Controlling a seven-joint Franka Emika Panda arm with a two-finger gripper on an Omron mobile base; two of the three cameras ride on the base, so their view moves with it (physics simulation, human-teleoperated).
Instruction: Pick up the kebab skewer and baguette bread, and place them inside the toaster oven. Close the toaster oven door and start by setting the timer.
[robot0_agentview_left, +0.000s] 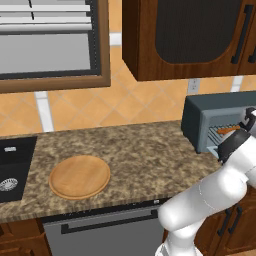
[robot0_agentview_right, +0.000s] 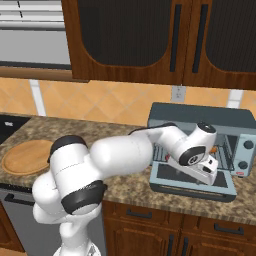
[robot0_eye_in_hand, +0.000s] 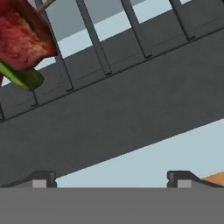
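Toaster oven (robot0_agentview_right: 200, 117) sits at the right end of the counter (robot0_agentview_left: 135, 150), against the tiled wall. Its door (robot0_agentview_right: 192, 182) is dropped flat toward the counter's front edge, so the mouth is open for loading. The arm reaches in from the left, and the claw (robot0_eye_in_hand: 111, 179) is just inside the mouth, looking along the wire rack (robot0_eye_in_hand: 100, 57). Claw fingertips stand apart with nothing between them.

Kebab skewer (robot0_eye_in_hand: 22, 39) lies on the rack, with red meat and a green piece close to the camera. It appears to be placed already. An orange sliver at the right fingertip, and an orange shape on the rack in the left base view (robot0_agentview_left: 229, 129), is probably the baguette bread, also inside.

The round wooden board (robot0_agentview_left: 80, 176) near the counter's front left carries nothing. By that, loading looks finished. What remains is backing out, closing the door and setting the timer.
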